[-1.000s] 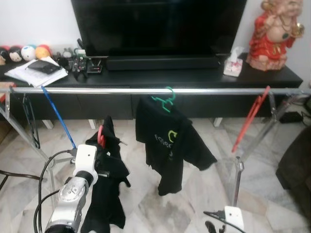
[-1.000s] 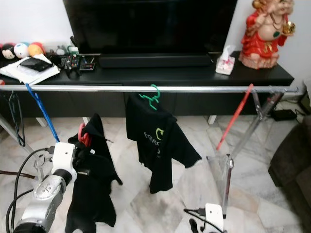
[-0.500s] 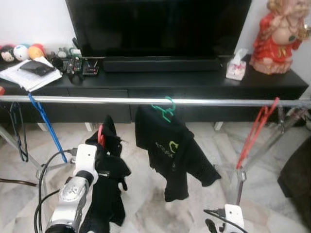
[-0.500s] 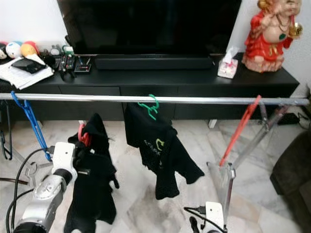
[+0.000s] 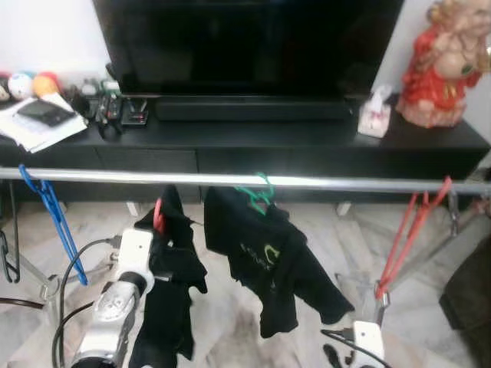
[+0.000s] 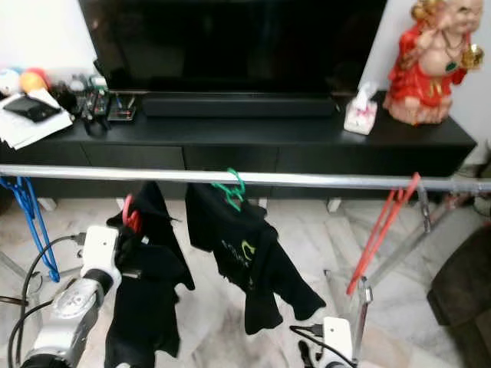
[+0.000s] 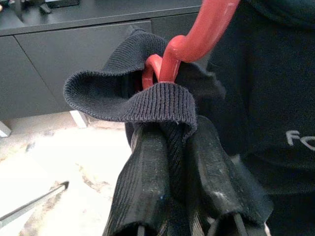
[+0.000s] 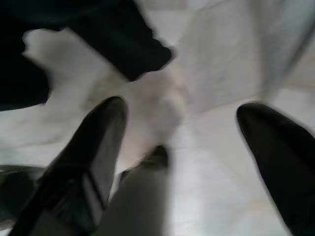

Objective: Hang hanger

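Left wrist view — white "FO" on hung shirt [image 7: 290,98]

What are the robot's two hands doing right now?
Left gripper: shut on the shirt with the red hanger.
Right gripper: open, holding nothing.

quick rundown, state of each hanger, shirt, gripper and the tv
left gripper: shut on the black shirt's collar, below the rail
red hanger in shirt: held up, not on the rail
black shirt: hanging from the left gripper
green hanger: hooked on the rail, tilted
logo shirt: hanging on the green hanger
blue hanger: on the rail, bare
bare red hanger: on the rail
right gripper: open, low
tv: off
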`<state>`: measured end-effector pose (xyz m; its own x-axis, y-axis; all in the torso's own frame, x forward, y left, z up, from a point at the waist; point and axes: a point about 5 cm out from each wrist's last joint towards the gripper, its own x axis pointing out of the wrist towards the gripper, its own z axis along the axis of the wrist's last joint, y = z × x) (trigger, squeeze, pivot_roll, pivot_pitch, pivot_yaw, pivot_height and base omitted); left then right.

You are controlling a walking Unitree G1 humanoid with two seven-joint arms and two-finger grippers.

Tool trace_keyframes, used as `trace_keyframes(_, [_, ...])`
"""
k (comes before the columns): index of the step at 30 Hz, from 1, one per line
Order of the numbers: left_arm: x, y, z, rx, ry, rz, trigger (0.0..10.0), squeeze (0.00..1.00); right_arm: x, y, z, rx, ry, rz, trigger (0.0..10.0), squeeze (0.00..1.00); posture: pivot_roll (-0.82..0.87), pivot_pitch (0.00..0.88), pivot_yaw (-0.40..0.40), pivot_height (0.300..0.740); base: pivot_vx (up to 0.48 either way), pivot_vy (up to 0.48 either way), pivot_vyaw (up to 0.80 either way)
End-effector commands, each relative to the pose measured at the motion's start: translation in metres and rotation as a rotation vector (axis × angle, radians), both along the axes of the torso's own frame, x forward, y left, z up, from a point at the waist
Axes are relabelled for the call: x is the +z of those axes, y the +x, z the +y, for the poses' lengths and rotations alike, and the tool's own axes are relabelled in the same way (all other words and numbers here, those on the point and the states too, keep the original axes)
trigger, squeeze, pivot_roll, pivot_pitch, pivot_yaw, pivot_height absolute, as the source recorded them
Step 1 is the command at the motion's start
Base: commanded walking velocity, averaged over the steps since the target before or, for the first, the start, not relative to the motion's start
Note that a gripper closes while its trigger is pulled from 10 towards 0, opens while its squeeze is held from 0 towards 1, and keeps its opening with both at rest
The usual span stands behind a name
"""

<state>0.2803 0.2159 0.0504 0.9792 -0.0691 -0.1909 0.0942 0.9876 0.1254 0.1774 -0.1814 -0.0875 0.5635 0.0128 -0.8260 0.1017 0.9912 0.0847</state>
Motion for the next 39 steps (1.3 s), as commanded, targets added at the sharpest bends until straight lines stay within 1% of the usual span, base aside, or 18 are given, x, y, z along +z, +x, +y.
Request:
trace_keyframes(1, [0.013, 0.006, -0.010, -0.054, 0.013, -0.080, 10.0, 0.00, -0.002, -0.007, -0.010, -0.013, -0.025, 0.021, 10.0, 0.00, -0.04, 0.051, -0.006, 0.740, 0.000, 0.000, 0.00])
trace_keyframes(6, [0.011, 0.004, -0.014, -0.087, 0.027, -0.068, 10.0, 0.00, -0.002, -0.007, -0.011, -0.008, -0.030, 0.022, 10.0, 0.00, -0.04, 0.048, -0.006, 0.740, 0.000, 0.000, 0.00])
trace_keyframes(12, [0.017, 0.008, -0.014, -0.079, 0.029, -0.102, 10.0, 0.00, -0.002, -0.007, -0.010, -0.003, -0.029, 0.022, 10.0, 0.00, -0.03, 0.038, -0.007, 0.740, 0.000, 0.000, 0.00])
trace_keyframes(14, [0.025, 0.014, -0.013, -0.056, 0.022, -0.144, 10.0, 0.00, -0.002, -0.007, -0.010, 0.001, -0.032, 0.023, 10.0, 0.00, -0.03, 0.035, -0.007, 0.740, 0.000, 0.000, 0.00])
trace_keyframes(17, [0.029, 0.018, -0.013, -0.047, 0.019, -0.162, 10.0, 0.00, -0.002, -0.007, -0.010, 0.002, -0.032, 0.023, 10.0, 0.00, -0.04, 0.028, -0.008, 0.740, 0.000, 0.000, 0.00])
trace_keyframes(23, [0.034, 0.025, -0.016, -0.049, 0.019, -0.175, 10.0, 0.00, -0.002, -0.007, -0.011, 0.004, -0.033, 0.023, 10.0, 0.00, -0.04, 0.021, -0.008, 0.740, 0.000, 0.000, 0.00])
trace_keyframes(25, [0.036, 0.031, -0.015, -0.037, 0.021, -0.178, 10.0, 0.00, -0.002, -0.008, -0.011, 0.004, -0.033, 0.023, 10.0, 0.00, -0.05, 0.016, -0.007, 0.740, 0.000, 0.000, 0.00])
trace_keyframes(27, [0.037, 0.033, -0.013, -0.017, 0.010, -0.178, 10.0, 0.00, -0.002, -0.008, -0.011, 0.005, -0.034, 0.024, 10.0, 0.00, -0.05, 0.016, -0.007, 0.740, 0.000, 0.000, 0.00])
trace_keyframes(32, [0.033, 0.028, -0.006, 0.008, 0.003, -0.167, 10.0, 0.00, -0.002, -0.008, -0.011, 0.006, -0.037, 0.026, 10.0, 0.00, -0.05, 0.015, -0.007, 0.740, 0.000, 0.000, 0.00])
trace_keyframes(33, [0.033, 0.026, -0.001, 0.035, -0.019, -0.172, 10.0, 0.00, -0.003, -0.009, -0.011, 0.006, -0.037, 0.027, 10.0, 0.00, -0.05, 0.016, -0.008, 0.740, 0.000, 0.000, 0.00])
trace_keyframes(36, [0.033, 0.025, 0.001, 0.045, -0.033, -0.174, 10.0, 0.00, -0.003, -0.009, -0.011, 0.006, -0.037, 0.027, 10.0, 0.00, -0.04, 0.017, -0.010, 0.740, 0.000, 0.000, 0.00])
trace_keyframes(37, [0.034, 0.024, 0.004, 0.048, -0.065, -0.185, 10.0, 0.00, -0.003, -0.009, -0.011, 0.008, -0.037, 0.028, 10.0, 0.00, -0.04, 0.019, -0.012, 0.740, 0.000, 0.000, 0.00])
trace_keyframes(39, [0.035, 0.024, 0.004, 0.045, -0.073, -0.189, 10.0, 0.00, -0.003, -0.009, -0.011, 0.009, -0.037, 0.028, 10.0, 0.00, -0.04, 0.019, -0.012, 0.740, 0.000, 0.000, 0.00])
